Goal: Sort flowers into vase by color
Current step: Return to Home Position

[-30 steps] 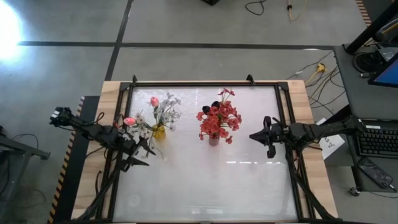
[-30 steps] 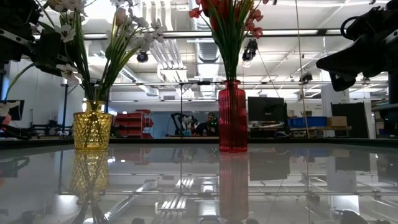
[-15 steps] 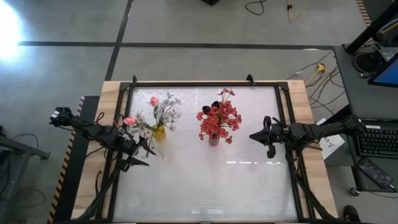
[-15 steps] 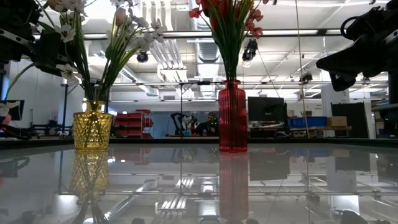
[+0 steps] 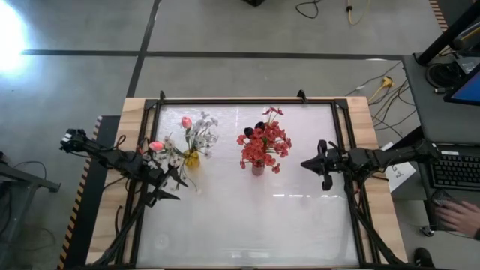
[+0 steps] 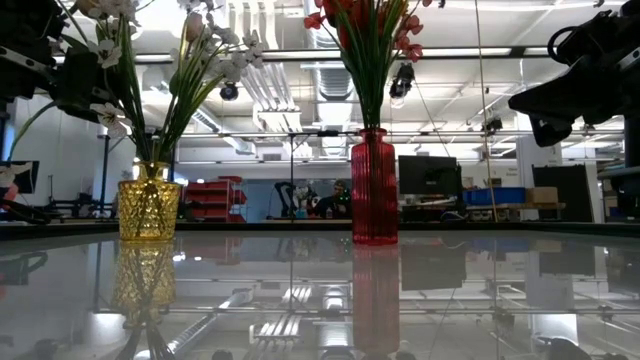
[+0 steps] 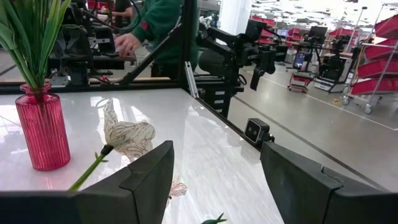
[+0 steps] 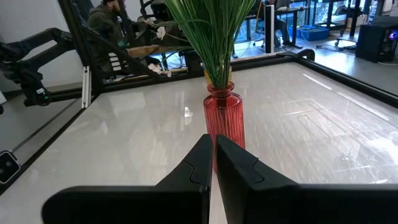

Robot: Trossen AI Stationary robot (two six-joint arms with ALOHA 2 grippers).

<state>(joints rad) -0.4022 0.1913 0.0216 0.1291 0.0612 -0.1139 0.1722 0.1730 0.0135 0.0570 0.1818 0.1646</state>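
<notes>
Left gripper [image 5: 174, 187]: fingers spread wide with nothing between them. It hangs over the table's left side, just beside the blooms of the yellow vase.
Right gripper [image 5: 304, 163]: fingers pressed together, gripping nothing. It sits at the table's right side, pointed at the red vase and well apart from it.
Yellow vase [image 5: 192, 159]: upright, left of centre. It holds the white sprays [image 5: 201, 133] and two pink buds [image 5: 186, 121], one of which leans out toward the left arm.
Red vase [image 5: 258, 169]: upright near centre, beside the yellow one but not touching it. It holds the red sprays [image 5: 264, 144], with the dark buds [image 5: 255, 128] at their far edge.
Table [image 5: 247, 225]: glossy pale top that mirrors both vases.
Person: a hand [image 5: 457, 216] rests off the table's right side.
</notes>
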